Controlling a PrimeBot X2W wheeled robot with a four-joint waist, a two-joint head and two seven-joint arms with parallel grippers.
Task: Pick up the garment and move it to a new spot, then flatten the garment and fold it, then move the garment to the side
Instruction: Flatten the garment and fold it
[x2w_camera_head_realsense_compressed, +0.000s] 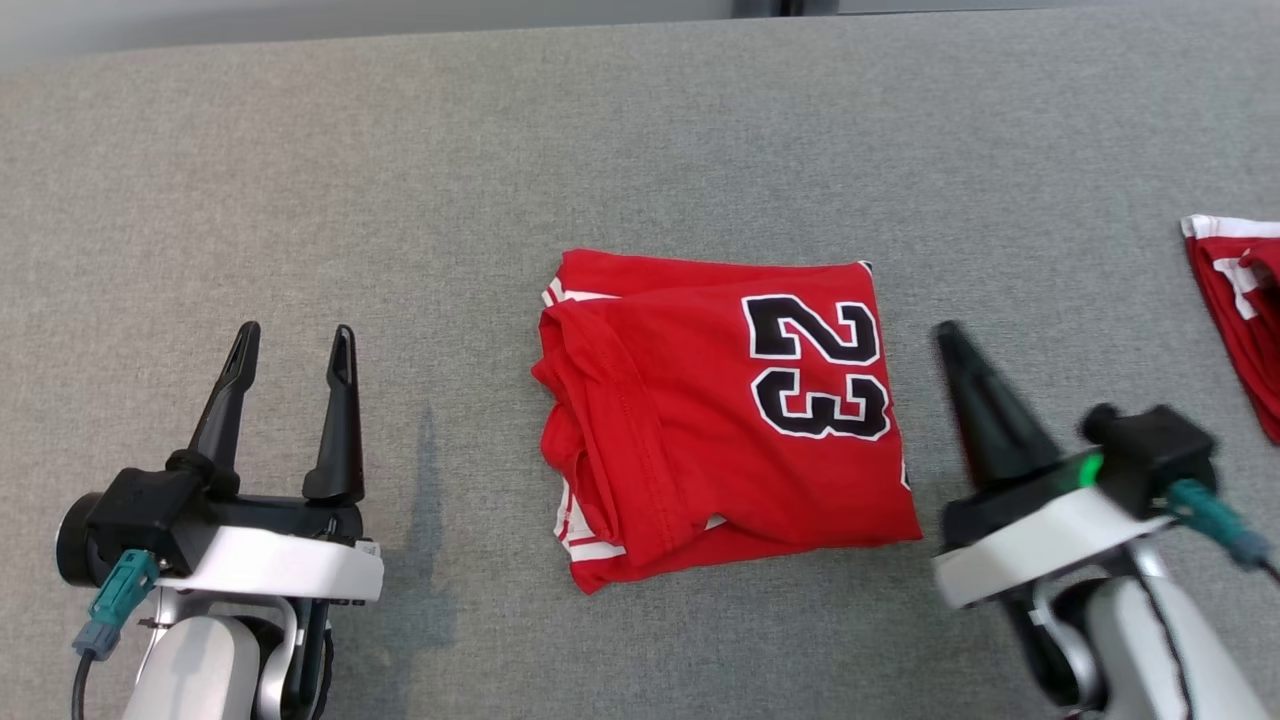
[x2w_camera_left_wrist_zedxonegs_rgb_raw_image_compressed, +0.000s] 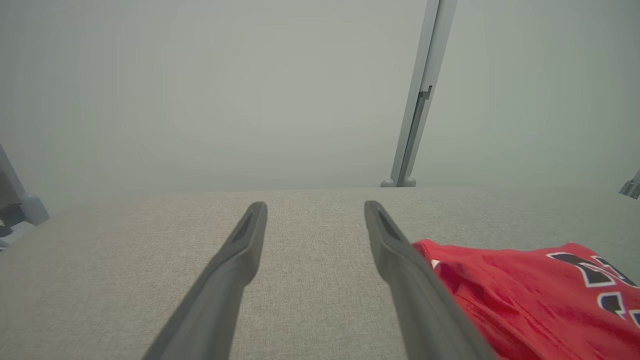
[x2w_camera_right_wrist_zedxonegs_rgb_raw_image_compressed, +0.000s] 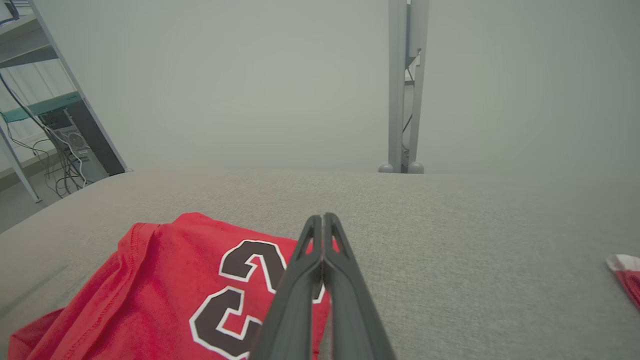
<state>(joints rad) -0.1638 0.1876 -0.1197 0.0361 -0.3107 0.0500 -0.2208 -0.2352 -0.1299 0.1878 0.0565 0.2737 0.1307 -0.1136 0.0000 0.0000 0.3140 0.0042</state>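
Right gripper (x2w_camera_head_realsense_compressed: 948, 338): both dark fingers pressed flat together along their length, as the right wrist view (x2w_camera_right_wrist_zedxonegs_rgb_raw_image_compressed: 323, 217) confirms, with no cloth or other item seen between them. It stands just beside the right edge of the garment (x2w_camera_head_realsense_compressed: 700, 420), fingers pointing away from the robot; contact with the cloth cannot be determined. Left gripper (x2w_camera_head_realsense_compressed: 296, 332): jaws spread wide and empty, a clear gap between the two fingers (x2w_camera_left_wrist_zedxonegs_rgb_raw_image_compressed: 257, 220), positioned well apart from the garment's left edge over bare surface. The garment is a red jersey, folded into a rough rectangle, lying flat at the centre of the grey fabric-covered table (x2w_camera_head_realsense_compressed: 640, 130). A black number 23 with white outline faces up near its right side, and white-striped trim shows along its left and lower-left edges. The left side is bunched in overlapping folds. A second red item with white trim (x2w_camera_head_realsense_compressed: 1245, 300) lies at the far right edge of the table, well apart from the folded jersey. Beyond the far table edge a grey upright post (x2w_camera_right_wrist_zedxonegs_rgb_raw_image_compressed: 402, 85) stands against a pale wall.
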